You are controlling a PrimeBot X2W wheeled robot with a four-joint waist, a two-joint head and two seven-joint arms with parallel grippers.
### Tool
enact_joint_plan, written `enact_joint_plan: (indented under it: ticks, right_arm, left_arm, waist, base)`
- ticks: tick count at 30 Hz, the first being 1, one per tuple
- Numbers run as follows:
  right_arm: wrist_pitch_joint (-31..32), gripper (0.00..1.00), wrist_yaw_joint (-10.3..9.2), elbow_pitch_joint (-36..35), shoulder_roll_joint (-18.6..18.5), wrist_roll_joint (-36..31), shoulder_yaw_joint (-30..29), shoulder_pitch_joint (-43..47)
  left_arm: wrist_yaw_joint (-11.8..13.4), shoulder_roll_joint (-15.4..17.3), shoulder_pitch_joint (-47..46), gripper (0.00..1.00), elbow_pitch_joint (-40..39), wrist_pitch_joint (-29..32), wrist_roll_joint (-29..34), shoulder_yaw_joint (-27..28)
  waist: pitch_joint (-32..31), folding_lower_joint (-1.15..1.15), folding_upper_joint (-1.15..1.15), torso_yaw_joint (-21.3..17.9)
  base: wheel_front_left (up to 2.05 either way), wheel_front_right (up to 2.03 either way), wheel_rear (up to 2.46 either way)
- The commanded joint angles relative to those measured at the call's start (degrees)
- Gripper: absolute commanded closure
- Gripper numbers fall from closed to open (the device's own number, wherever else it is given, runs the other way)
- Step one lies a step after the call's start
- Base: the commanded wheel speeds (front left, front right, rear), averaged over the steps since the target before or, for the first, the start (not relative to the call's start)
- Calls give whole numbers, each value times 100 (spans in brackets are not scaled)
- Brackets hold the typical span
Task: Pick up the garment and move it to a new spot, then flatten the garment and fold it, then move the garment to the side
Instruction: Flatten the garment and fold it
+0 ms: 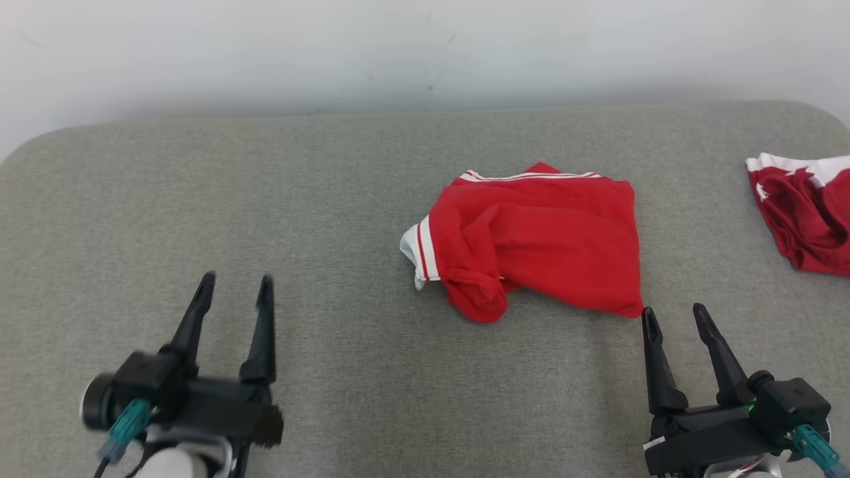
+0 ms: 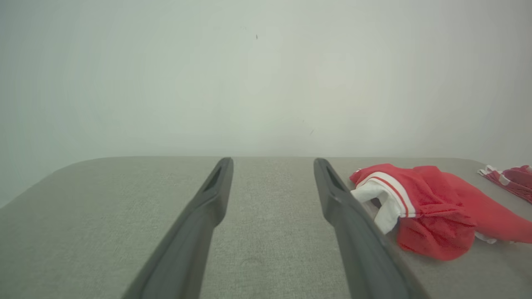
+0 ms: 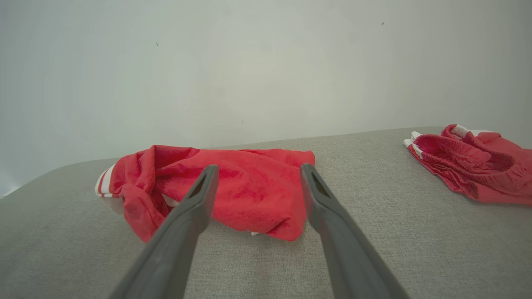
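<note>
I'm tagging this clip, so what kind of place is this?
Probably a garment-folding test bench: a grey fabric-covered table against a plain white wall, with a crumpled red white-trimmed garment on it.

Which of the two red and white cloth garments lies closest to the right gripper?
The middle crumpled red garment, just beyond the right gripper; the other garment lies off at the right edge.

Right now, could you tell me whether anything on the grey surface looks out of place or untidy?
The red garment in the middle lies crumpled rather than flat, its white cuff sticking out on the robot's left. A second red garment sits bunched at the right edge of the grey surface. Nothing looks torn or spilled.
</note>
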Motion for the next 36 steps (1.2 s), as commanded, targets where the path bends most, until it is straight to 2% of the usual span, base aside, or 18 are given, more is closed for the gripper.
enact_joint_plan:
  ticks: [1,9,19,24,25,26,32,36]
  right_arm:
    - [1,0,-17,7,-10,42,19,-55]
    - [1,0,-17,14,91,112,14,-237]
    - [1,0,-17,9,155,140,-13,-365]
    - [1,0,-17,-19,169,131,-56,-414]
    - [1,0,-17,-22,171,125,-62,-414]
    - [1,0,-17,-23,172,115,-78,-411]
    - [1,0,-17,-32,137,52,-114,-423]
    - [2,0,-17,-22,114,28,-129,-396]
  left_arm:
    - [-13,-24,-283,0,74,-1,42,-139]
    - [-39,-3,-1261,0,802,-2,-30,-972]
    - [-38,29,-1767,0,1890,51,-275,-1443]
    - [-39,22,-1926,0,2392,48,-389,-1570]
    - [-39,17,-1967,82,2461,43,-438,-1599]
    - [-39,12,-2000,100,2509,36,-494,-1643]
    - [-40,26,-2174,100,2642,-4,-691,-1673]
    - [-14,233,-2371,100,2392,-8,-668,-1427]
  waist:
    - [89,0,0,-112]
    - [411,0,0,-648]
    - [711,0,0,-1111]
    - [808,0,0,-1182]
    - [816,0,0,-1183]
    - [821,0,0,-1177]
    - [783,0,0,-1035]
    - [672,0,0,-879]
  base:
    - [0,0,0]
    - [0,0,0]
    - [0,0,0]
    - [0,0,0]
    - [0,0,0]
    - [0,0,0]
    - [0,0,0]
    - [0,0,0]
